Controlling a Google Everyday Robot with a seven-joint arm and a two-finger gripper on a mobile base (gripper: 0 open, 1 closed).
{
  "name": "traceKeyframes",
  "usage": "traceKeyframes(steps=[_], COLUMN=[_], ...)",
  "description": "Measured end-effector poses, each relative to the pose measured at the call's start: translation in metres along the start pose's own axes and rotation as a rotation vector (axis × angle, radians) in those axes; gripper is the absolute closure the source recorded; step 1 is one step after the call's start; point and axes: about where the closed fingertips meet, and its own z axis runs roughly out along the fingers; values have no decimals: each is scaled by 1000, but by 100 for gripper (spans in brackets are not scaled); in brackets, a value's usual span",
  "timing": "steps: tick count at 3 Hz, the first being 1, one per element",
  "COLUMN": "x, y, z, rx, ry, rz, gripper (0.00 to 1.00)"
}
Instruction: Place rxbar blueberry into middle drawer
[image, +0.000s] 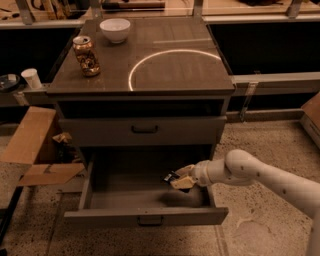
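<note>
The gripper (178, 179) is above the right side of the open middle drawer (146, 216), inside its space. Its fingers are closed on the rxbar blueberry (170, 176), which hangs over the drawer floor without touching it.

The desk (200, 82) carries a patterned can (86, 55) standing upright near its left edge and a white bowl (115, 29) just behind the can at the rear. A pale ring (131, 77) is marked across the right half of the top. Below, the lowest drawer (145, 216) stands pulled open, and the gripper (176, 180) sits over its right side, clamped on the rxbar (171, 176).
</note>
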Motion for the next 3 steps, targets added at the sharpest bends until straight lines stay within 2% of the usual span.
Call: traceKeyframes(steps=[1,2,3], x=[16,18,10], y=[-13,-15,-13], z=[35,49,50], rx=[-40,-60,-70], ry=[32,49,44], rz=[41,49,34], gripper=[73,50,27])
